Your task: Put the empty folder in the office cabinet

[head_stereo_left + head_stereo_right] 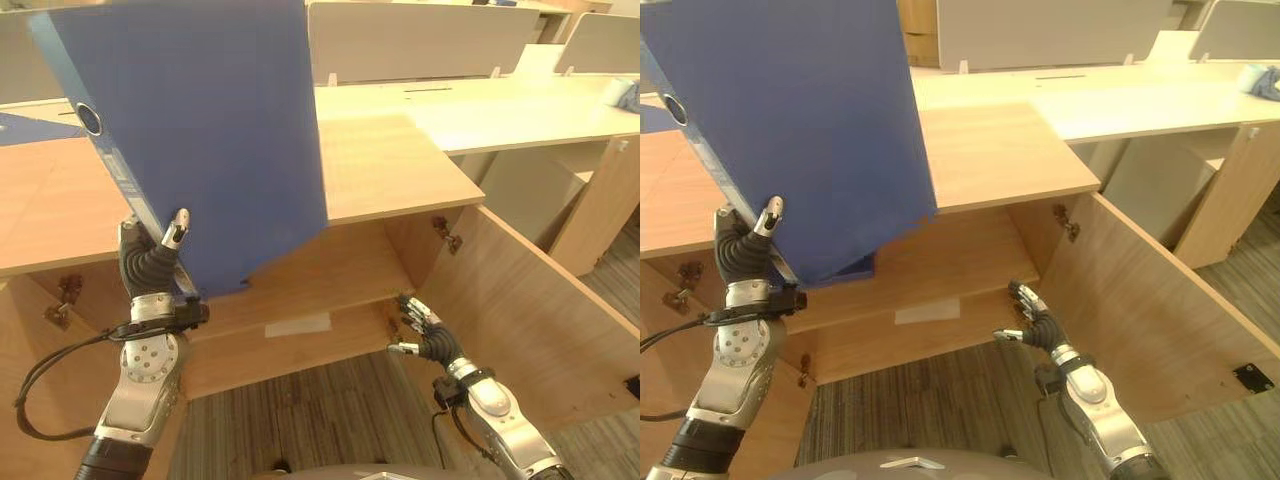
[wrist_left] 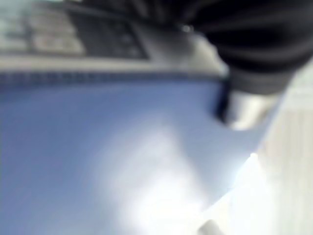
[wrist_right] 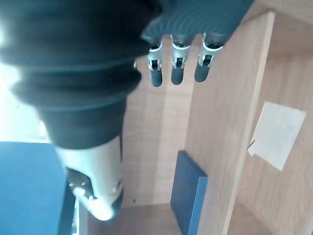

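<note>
three blue folders: one large folder [image 1: 200,120] raised before the open wooden cabinet [image 1: 390,170], top edge cut off, pinched at its lower spine by the left hand [image 1: 150,262]; a second folder [image 3: 188,193] lying inside on the shelf; a third on the desk at the left. right hand [image 1: 420,330] low by the door, fingers relaxed, holding nothing.

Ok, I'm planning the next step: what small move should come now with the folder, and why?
Probably lower the blue folder toward the cabinet shelf. The left robot hand grips its bottom corner above the cabinet top, both doors stand open, and the right robot hand hangs open beside the shelf.
</note>
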You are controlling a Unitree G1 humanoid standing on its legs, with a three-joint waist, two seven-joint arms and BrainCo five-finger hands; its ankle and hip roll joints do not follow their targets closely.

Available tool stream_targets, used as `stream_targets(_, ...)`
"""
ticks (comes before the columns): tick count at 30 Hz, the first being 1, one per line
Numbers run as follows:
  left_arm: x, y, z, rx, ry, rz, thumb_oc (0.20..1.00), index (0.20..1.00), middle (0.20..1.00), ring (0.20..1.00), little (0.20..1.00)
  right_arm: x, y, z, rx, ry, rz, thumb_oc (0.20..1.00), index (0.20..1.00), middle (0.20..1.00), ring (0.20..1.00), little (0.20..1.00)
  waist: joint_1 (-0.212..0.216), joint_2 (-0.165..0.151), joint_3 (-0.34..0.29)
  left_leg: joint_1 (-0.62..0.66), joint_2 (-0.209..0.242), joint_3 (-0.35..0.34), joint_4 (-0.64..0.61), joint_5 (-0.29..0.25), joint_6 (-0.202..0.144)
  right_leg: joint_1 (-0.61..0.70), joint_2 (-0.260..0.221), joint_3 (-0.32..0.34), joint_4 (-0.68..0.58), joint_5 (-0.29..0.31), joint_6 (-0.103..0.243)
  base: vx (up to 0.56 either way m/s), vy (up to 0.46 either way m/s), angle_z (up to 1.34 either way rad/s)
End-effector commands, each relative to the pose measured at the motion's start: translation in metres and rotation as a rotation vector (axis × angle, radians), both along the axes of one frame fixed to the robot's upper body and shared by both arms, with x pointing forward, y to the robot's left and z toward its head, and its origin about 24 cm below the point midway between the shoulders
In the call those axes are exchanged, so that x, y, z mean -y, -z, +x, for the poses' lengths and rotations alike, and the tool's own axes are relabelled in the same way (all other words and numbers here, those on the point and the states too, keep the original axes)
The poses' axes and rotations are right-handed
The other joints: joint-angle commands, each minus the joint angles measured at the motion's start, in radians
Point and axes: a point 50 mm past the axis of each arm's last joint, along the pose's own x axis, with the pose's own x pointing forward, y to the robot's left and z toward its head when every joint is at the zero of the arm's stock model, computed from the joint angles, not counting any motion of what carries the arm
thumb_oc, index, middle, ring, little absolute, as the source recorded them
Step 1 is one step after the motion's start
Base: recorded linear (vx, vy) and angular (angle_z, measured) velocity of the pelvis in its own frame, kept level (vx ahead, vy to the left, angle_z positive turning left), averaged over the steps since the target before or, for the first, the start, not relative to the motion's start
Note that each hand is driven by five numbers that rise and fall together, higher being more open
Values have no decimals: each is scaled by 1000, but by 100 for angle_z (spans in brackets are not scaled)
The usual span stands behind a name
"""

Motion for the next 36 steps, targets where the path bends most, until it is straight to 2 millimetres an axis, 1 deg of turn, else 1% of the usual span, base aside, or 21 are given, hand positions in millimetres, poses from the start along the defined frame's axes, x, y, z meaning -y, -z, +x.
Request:
stream_targets(1, -4, -22, 6, 87, 157, -51, 200, 200, 200, 200, 200, 10, -44, 28, 152, -74, 66, 1000, 1000, 1000, 1000, 1000, 12, 22, 15, 37, 16, -19, 1, -110, 4, 57, -32, 14, 5, -92, 48, -8, 7, 5)
stream_targets(2, -4, -22, 6, 87, 157, -51, 200, 200, 200, 200, 200, 10, -44, 28, 152, -74, 66, 1000, 1000, 1000, 1000, 1000, 12, 22, 15, 37, 16, -19, 1, -110, 4, 57, -32, 14, 5, -92, 48, -7, 4, 8)
stream_targets(4, -4, -17, 2, 75, 234, -102, 200, 200, 200, 200, 200, 12, -63, 34, 206, -97, 107, 1000, 1000, 1000, 1000, 1000, 22, 20, 15, 33, 15, -25, 1, -107, 5, 56, -34, 8, 5, -90, 47, -9, 2, 6)
stream_targets(6, -2, -15, -1, 71, 296, -120, 200, 200, 200, 200, 200, 13, -79, 36, 265, -114, 134, 1000, 1000, 1000, 1000, 1000, 30, 18, 14, 30, 16, -29, 1, -105, 5, 55, -34, 4, 5, -88, 48, -12, 2, 4)
stream_targets(8, 1, -13, -2, 54, 383, -183, 200, 200, 200, 200, 200, 14, -99, 40, 329, -119, 170, 1000, 1000, 1000, 1000, 1000, 39, 16, 13, 26, 16, -35, 1, -104, 5, 55, -35, -1, 5, -87, 48, -11, 0, 4)
stream_targets(9, 2, -12, -2, 51, 395, -182, 200, 200, 200, 200, 200, 14, -103, 41, 347, -116, 176, 1000, 1000, 1000, 1000, 1000, 41, 16, 12, 26, 16, -36, 1, -104, 5, 55, -36, -2, 5, -87, 49, -7, 0, 4)
stream_targets(10, 4, -11, -1, 44, 420, -191, 200, 200, 200, 200, 200, 16, -112, 43, 380, -111, 189, 1000, 1000, 1000, 1000, 1000, 43, 15, 11, 25, 16, -36, 1, -104, 5, 55, -37, -5, 5, -86, 49, -5, 1, 5)
stream_targets(12, 6, -11, -1, 45, 461, -207, 200, 200, 200, 200, 200, 21, -136, 47, 475, -72, 223, 1000, 1000, 1000, 1000, 1000, 51, 13, 7, 24, 16, -41, 1, -103, 6, 55, -38, -11, 5, -84, 50, -5, 1, 5)
stream_targets(16, 12, -13, 0, 59, 533, -196, 200, 200, 200, 200, 200, 27, -159, 51, 580, -10, 268, 1000, 1000, 1000, 1000, 1000, 57, 13, 4, 22, 15, -43, 1, -104, 6, 55, -39, -15, 5, -84, 50, -5, 4, 12)
stream_targets(19, 15, -14, 3, 51, 509, -131, 200, 200, 200, 200, 200, 31, -171, 58, 620, 44, 279, 1000, 1000, 1000, 1000, 1000, 63, 13, 0, 22, 15, -43, 1, -104, 5, 54, -40, -15, 5, -82, 50, -2, 1, 2)
stream_targets(20, 15, -14, 3, 51, 509, -131, 200, 200, 200, 200, 200, 31, -171, 58, 620, 44, 279, 1000, 1000, 1000, 1000, 1000, 63, 13, 0, 22, 15, -43, 1, -104, 5, 54, -40, -15, 5, -82, 50, 0, 0, 0)
stream_targets(24, 10, -15, 8, 51, 431, -43, 200, 200, 200, 200, 200, 31, -185, 71, 641, 104, 270, 1000, 1000, 1000, 1000, 1000, 73, 13, -8, 23, 16, -41, 1, -104, 4, 54, -40, -17, 5, -83, 46, 0, 0, 0)
stream_targets(25, 10, -15, 8, 51, 431, -43, 200, 200, 200, 200, 200, 31, -185, 71, 641, 104, 270, 1000, 1000, 1000, 1000, 1000, 73, 13, -8, 23, 16, -41, 1, -104, 4, 54, -40, -17, 5, -83, 46, 0, 0, 0)
stream_targets(28, 8, -13, 10, 33, 404, 5, 200, 200, 200, 200, 200, 25, -194, 81, 627, 92, 272, 1000, 1000, 1000, 1000, 1000, 84, 11, -10, 22, 17, -40, 1, -102, 3, 55, -39, -21, 5, -83, 43, 0, 0, 0)
stream_targets(30, 7, -12, 11, 28, 396, 18, 200, 200, 200, 200, 200, 20, -197, 86, 614, 81, 263, 1000, 1000, 1000, 1000, 1000, 90, 11, -11, 21, 17, -41, 1, -100, 2, 55, -39, -24, 5, -83, 42, 0, 0, 0)
stream_targets(36, 7, -12, 12, 27, 386, 49, 200, 200, 200, 200, 200, 9, -197, 95, 547, 29, 272, 1000, 1000, 1000, 1000, 1000, 104, 8, -15, 19, 17, -44, 1, -95, 0, 56, -40, -33, 5, -82, 40, 7, 3, 2)
